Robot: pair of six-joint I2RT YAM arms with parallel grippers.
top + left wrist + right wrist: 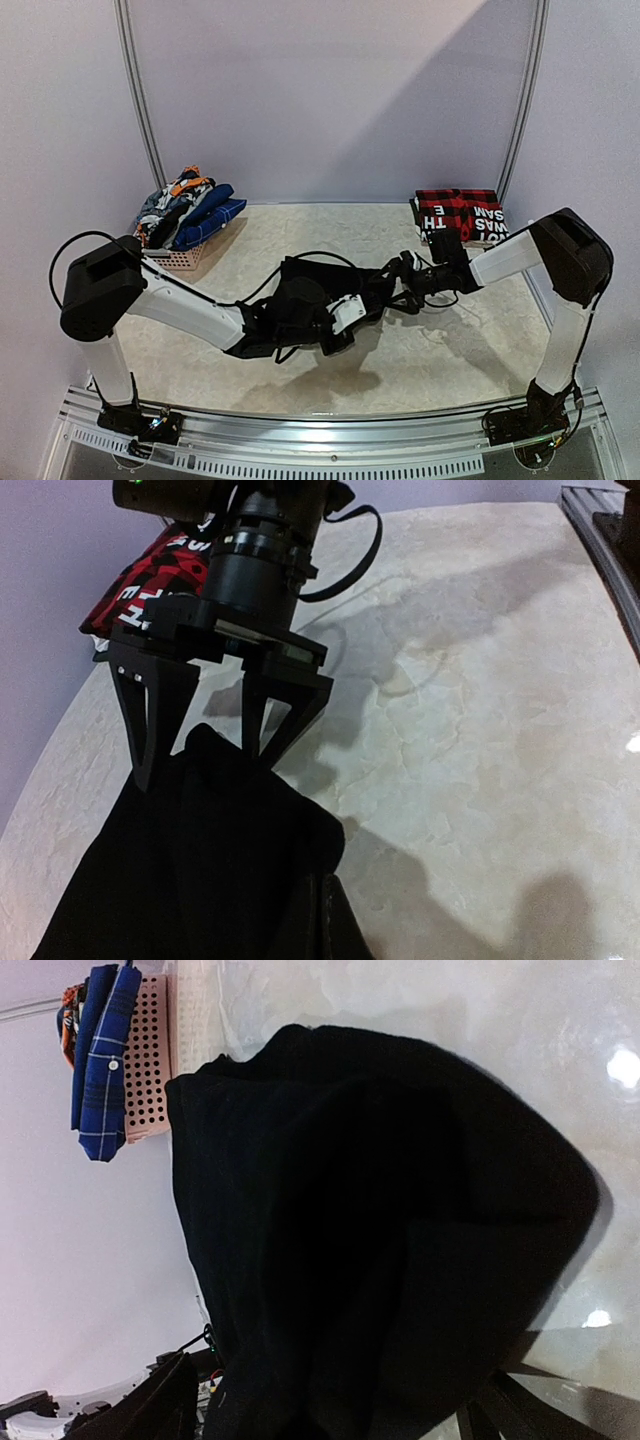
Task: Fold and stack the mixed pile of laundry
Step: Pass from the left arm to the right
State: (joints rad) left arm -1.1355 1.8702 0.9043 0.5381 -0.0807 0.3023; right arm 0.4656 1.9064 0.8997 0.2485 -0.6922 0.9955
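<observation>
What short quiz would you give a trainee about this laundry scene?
1. True or false: the right claw is open.
2. Where is the blue shirt? A in the basket; B on the table; C in a claw.
3. What colour is the big garment in the middle?

Key: 1 true; 2 A; 3 black.

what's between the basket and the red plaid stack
Only bare tabletop. In the top view nothing lies between the basket and the red plaid stack; the black garment sits nearer the arms' bases than that line.
</observation>
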